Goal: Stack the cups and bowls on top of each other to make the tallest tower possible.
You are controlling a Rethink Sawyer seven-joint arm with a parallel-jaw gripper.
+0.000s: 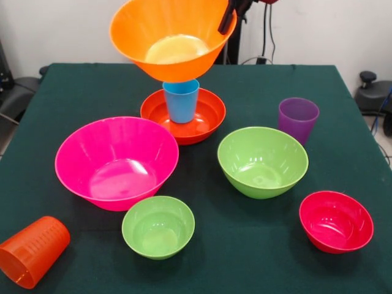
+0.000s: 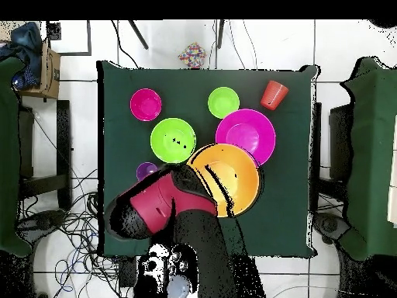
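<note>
My gripper [image 1: 228,17] is shut on the rim of the large orange bowl [image 1: 168,37] and holds it tilted, high at the table's far side. The bowl's bottom is at the rim of the upright blue cup [image 1: 181,101]; I cannot tell whether they touch. The blue cup stands in the shallow red-orange bowl [image 1: 205,119]. In the overhead view the orange bowl [image 2: 231,180] hides both, with my gripper [image 2: 194,175] at its rim. The purple cup [image 1: 298,119] stands upright. The orange cup [image 1: 33,251] lies on its side. No red cup shows.
Loose on the green table [image 1: 343,79]: the large pink bowl [image 1: 116,162], the medium lime green bowl [image 1: 262,160], the small lime green bowl [image 1: 158,226] and the small crimson bowl [image 1: 335,220]. The orange cup is at the near left corner.
</note>
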